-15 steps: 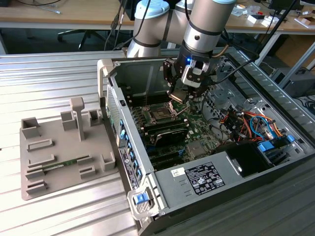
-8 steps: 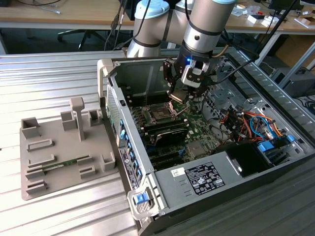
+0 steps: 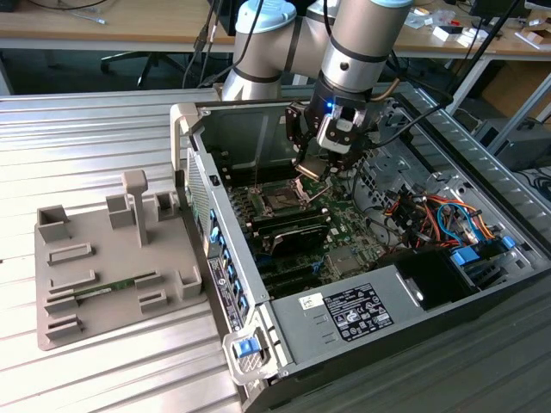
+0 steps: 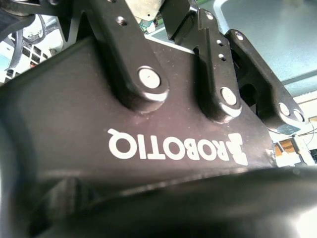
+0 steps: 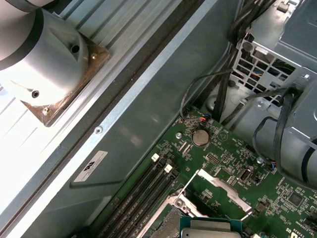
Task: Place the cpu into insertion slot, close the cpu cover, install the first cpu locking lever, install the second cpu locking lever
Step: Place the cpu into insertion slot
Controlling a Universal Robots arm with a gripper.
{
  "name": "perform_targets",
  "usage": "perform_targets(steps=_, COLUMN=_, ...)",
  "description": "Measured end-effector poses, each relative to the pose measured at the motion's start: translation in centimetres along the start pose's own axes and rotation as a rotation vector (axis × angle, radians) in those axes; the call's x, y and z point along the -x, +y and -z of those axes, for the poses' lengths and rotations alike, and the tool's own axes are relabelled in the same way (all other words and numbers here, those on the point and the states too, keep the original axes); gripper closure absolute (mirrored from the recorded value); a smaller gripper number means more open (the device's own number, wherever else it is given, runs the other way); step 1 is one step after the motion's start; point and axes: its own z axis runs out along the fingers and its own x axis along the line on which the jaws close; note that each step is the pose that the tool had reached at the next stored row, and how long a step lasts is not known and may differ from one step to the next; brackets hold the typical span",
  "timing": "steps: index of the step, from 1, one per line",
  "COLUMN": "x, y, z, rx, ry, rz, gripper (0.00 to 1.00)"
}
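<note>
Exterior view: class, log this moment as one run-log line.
gripper: shut on small flat square silvery cpu | cpu: held above green circuit board | square black insertion slot: empty

Bench under me: ribbed metal table [image 3: 103,129], bright even light on the slats. Behind it a long wooden desk [image 3: 129,26], with an office chair base [image 3: 142,62] on dark floor [image 3: 43,73] underneath. Second wooden desk [image 3: 495,47] at the exterior view's right.
</note>
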Motion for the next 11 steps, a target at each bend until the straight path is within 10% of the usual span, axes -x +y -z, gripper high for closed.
perform_targets(steps=11, x=0.0, y=0.0, z=-0.06, rx=0.0, ry=-0.0004, rz=-0.007, gripper=0.45)
